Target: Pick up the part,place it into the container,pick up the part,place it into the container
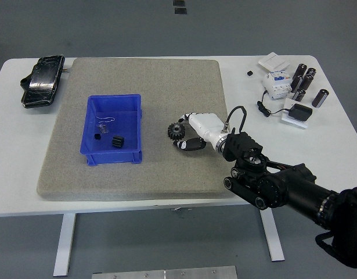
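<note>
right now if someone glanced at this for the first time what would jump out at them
The bright blue container stands out most, sitting on the left part of the grey mat with a small black part inside. Next is the robot's white right hand at mid-mat, fingers around a black gear that lies just right of the container. A cluster of black cylinders sits at the table's far right corner.
</note>
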Tool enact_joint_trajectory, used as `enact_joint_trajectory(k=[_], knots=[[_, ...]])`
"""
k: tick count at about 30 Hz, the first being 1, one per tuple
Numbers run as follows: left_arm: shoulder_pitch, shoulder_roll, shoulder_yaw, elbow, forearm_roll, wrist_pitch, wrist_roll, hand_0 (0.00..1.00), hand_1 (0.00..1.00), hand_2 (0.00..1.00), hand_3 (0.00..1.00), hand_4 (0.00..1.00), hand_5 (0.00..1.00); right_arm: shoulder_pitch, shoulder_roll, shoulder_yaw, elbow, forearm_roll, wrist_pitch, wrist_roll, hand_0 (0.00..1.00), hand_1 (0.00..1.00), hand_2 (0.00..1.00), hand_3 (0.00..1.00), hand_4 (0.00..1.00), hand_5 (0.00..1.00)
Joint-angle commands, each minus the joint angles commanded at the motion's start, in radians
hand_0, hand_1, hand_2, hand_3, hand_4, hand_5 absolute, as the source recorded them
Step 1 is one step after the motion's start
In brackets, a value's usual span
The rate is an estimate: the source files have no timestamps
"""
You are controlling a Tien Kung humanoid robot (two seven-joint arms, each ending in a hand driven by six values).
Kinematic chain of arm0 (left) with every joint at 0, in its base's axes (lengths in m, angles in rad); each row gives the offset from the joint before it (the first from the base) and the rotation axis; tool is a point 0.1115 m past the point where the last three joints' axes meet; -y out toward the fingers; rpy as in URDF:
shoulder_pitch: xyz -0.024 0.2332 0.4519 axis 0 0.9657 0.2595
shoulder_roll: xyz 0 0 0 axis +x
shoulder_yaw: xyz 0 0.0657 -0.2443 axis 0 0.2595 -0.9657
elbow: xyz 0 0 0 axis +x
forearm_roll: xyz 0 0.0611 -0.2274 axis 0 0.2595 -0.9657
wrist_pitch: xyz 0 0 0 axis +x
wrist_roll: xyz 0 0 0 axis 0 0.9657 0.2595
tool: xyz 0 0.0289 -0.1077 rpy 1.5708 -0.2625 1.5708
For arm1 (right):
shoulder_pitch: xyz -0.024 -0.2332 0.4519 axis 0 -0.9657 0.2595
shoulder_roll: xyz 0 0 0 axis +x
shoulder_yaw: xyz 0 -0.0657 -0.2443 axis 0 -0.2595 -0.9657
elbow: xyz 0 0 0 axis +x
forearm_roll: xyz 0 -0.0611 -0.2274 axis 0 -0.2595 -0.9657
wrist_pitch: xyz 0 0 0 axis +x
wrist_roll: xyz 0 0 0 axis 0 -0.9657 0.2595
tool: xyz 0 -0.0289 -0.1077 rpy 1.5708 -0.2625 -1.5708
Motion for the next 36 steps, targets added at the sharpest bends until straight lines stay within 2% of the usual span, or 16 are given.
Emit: enact_joint_trajectory(k=[1, 6, 7, 12, 13, 18, 19, 28, 36], knots=[[0.000, 0.000, 0.001, 0.000, 0.000, 0.000, 0.000, 0.665, 0.617, 0.584, 0.591, 0.702, 0.550, 0.000, 0.002, -0.003, -0.001, 0.003, -0.002, 0.001, 0.694, 0.636, 0.671, 0.754, 0.744, 0.464], [0.000, 0.001, 0.003, 0.000, -0.002, 0.000, 0.000, 0.665, 0.617, 0.584, 0.591, 0.702, 0.550, 0.004, 0.011, -0.016, 0.000, 0.017, -0.009, 0.003, 0.694, 0.636, 0.671, 0.754, 0.744, 0.464], [0.000, 0.001, 0.003, 0.000, -0.002, 0.000, 0.000, 0.665, 0.617, 0.584, 0.591, 0.702, 0.550, 0.005, 0.013, -0.018, 0.000, 0.018, -0.011, 0.003, 0.675, 0.574, 0.555, 0.696, 0.667, 0.391], [-0.001, 0.002, 0.005, 0.000, -0.001, -0.001, 0.000, 0.665, 0.617, 0.584, 0.591, 0.702, 0.550, 0.008, 0.016, -0.026, 0.001, 0.025, -0.020, 0.005, 0.675, 0.574, 0.555, 0.696, 0.667, 0.391], [-0.002, 0.002, 0.005, 0.000, -0.002, -0.001, 0.000, 0.665, 0.617, 0.584, 0.591, 0.701, 0.551, 0.008, 0.016, -0.027, 0.000, 0.027, -0.021, 0.005, 0.667, 0.541, 0.472, 0.665, 0.613, 0.346], [-0.002, 0.003, 0.006, 0.000, -0.002, -0.001, 0.000, 0.665, 0.617, 0.584, 0.591, 0.701, 0.551, 0.007, 0.016, -0.036, -0.007, 0.036, -0.029, 0.008, 0.667, 0.541, 0.472, 0.665, 0.613, 0.346], [-0.002, 0.003, 0.006, 0.000, -0.002, -0.001, 0.000, 0.665, 0.617, 0.585, 0.591, 0.702, 0.552, 0.007, 0.016, -0.038, -0.008, 0.037, -0.030, 0.008, 0.661, 0.531, 0.428, 0.651, 0.586, 0.300], [-0.004, 0.002, 0.007, 0.000, -0.004, 0.000, -0.001, 0.665, 0.617, 0.584, 0.591, 0.702, 0.553, 0.008, 0.016, -0.045, -0.009, 0.041, -0.050, 0.018, 0.660, 0.526, 0.413, 0.641, 0.593, 0.285], [-0.005, 0.001, 0.010, 0.000, -0.010, 0.000, -0.002, 0.666, 0.617, 0.585, 0.592, 0.702, 0.552, 0.019, 0.012, -0.024, 0.026, 0.022, -0.063, 0.023, 0.657, 0.523, 0.403, 0.624, 0.587, 0.278]])
